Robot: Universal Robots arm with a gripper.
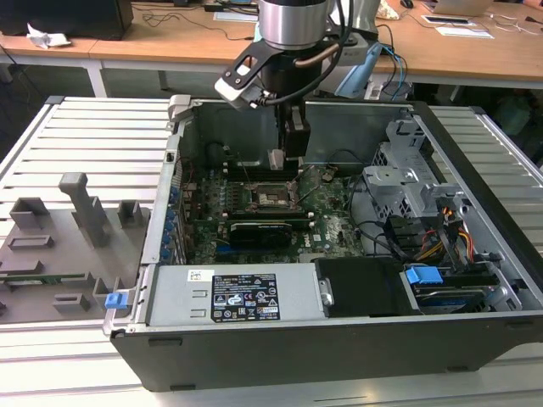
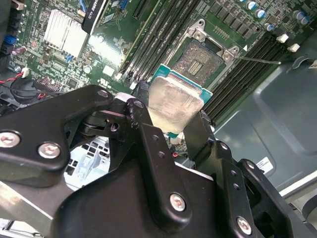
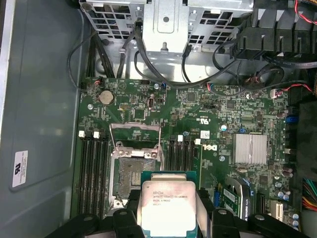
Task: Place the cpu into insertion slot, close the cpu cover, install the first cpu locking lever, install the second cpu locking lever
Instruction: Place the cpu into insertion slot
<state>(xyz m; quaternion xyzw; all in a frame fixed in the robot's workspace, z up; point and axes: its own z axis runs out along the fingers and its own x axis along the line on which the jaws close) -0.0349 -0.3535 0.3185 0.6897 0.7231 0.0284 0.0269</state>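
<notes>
Fingers (image 2: 198, 133) are closed on two opposite edges of the cpu (image 2: 176, 101), and they hold it in the air above the board (image 3: 163, 99), near the open slot (image 2: 200, 59) but not yet in it. I judge the cpu light, stiff and thin, with smooth metal that may slip and a delicate underside, so the bare side edges are the safe place to hold it.

lab: wooden desks (image 1: 475, 59), opened computer case (image 1: 297, 352)
</notes>
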